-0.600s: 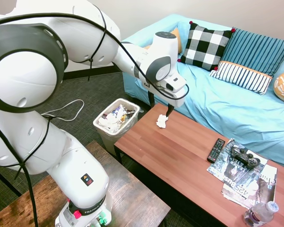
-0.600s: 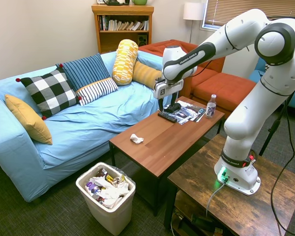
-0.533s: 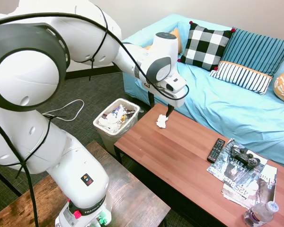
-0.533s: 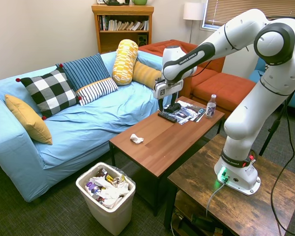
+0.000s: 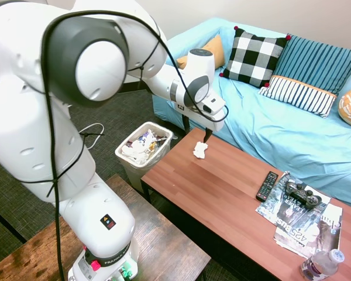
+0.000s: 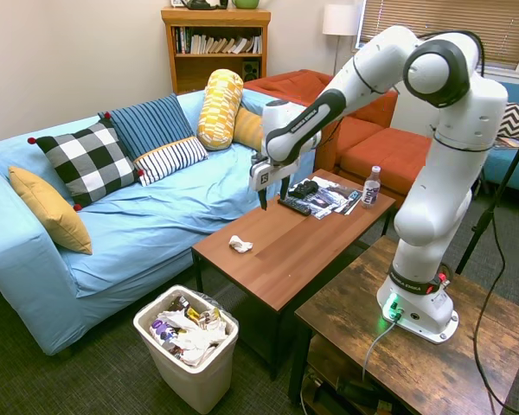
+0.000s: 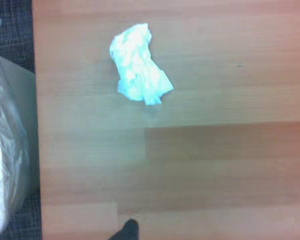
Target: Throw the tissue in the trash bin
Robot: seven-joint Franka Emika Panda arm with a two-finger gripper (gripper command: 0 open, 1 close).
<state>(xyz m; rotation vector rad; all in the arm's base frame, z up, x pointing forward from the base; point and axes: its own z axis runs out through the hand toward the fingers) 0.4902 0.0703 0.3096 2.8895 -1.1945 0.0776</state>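
You're working over a wooden coffee table (image 5: 234,199) in a living room, with a blue sofa (image 6: 156,216) behind it. The tissue (image 5: 200,150) lies near the table's end, above the floor-standing trash bin (image 6: 189,380), already full of paper. The gripper (image 6: 272,195) hovers above the tissue, fingers spread, empty. A remote (image 5: 267,185), game controller (image 5: 302,194), magazines (image 5: 307,225) and bottle (image 5: 322,264) sit far off.

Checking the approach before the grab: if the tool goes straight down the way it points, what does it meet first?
Probably the bare coffee table, just beside the tissue, not on it. The tool hangs above the table, pointing down; the wrist view shows the tissue off-centre, though depth is hard to judge.
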